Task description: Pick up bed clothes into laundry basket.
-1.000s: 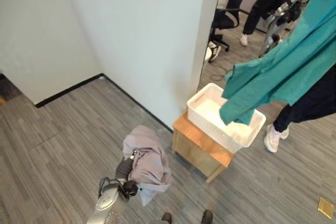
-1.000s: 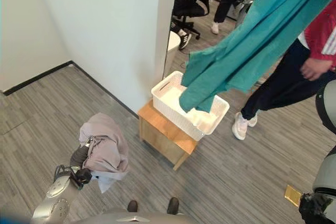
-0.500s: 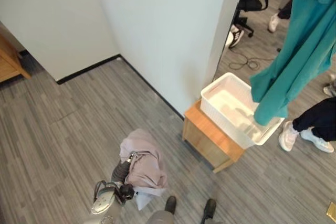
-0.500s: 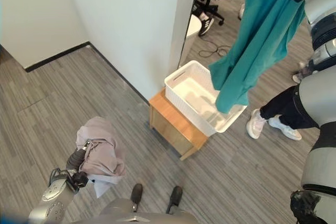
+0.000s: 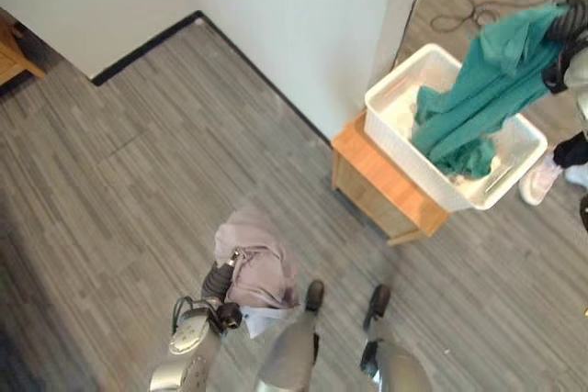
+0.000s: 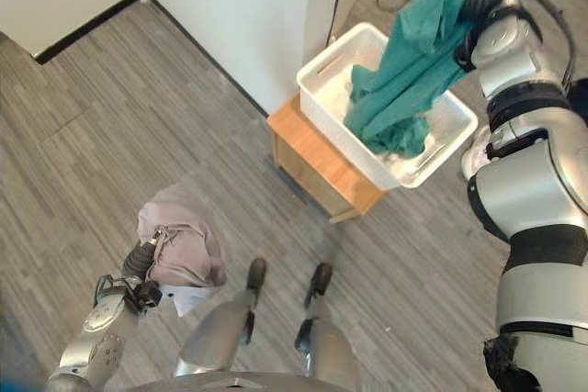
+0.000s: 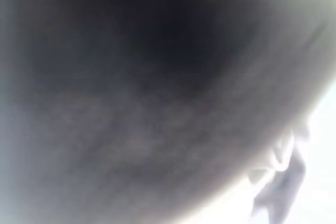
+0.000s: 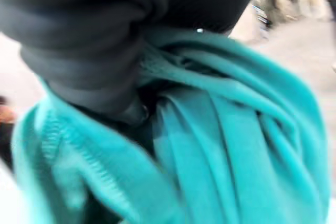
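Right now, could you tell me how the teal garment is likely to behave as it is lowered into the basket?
Probably floppy: the teal garment hangs in folds from the right hand. It likely bunches where it lands in the white basket. A trailing edge may drape over the rim.

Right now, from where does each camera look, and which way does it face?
Left eye view: on the head, looking down at the white basket on a wooden stool; left hand under pink-grey cloth.
Right eye view: same scene, shifted; right hand holds the teal cloth over the basket.
Left wrist view: pressed into the pink-grey cloth.
Right wrist view: along its dark cover into teal folds.
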